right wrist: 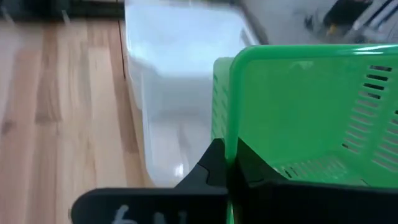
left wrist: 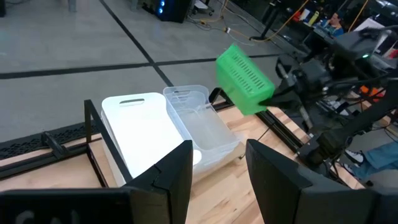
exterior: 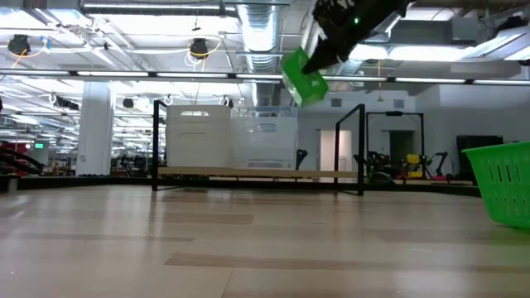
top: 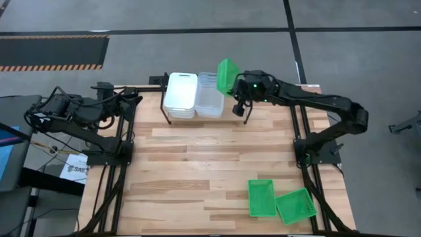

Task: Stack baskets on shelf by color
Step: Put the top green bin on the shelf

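Note:
A bright green mesh basket hangs tilted in my right gripper, high over the shelf's right end, and also shows in the low view. The shelf stands at the table's far edge. It carries a white basket stack and beside it a clear basket, both resting on its board. Two more green baskets lie on the table near its right near corner. My left gripper waits open at the table's far left, pointing toward the shelf. My right gripper pinches the green basket's side wall at its rim, one finger inside the basket and one outside. The fingers come at it from the table's right. The basket is lifted clear and tilted, its open side turned toward the gripper.
The shelf's right third, beyond the clear basket, is bare board. Wide open tabletop lies between the shelf and the two green baskets. Black frame posts stand at both table sides.

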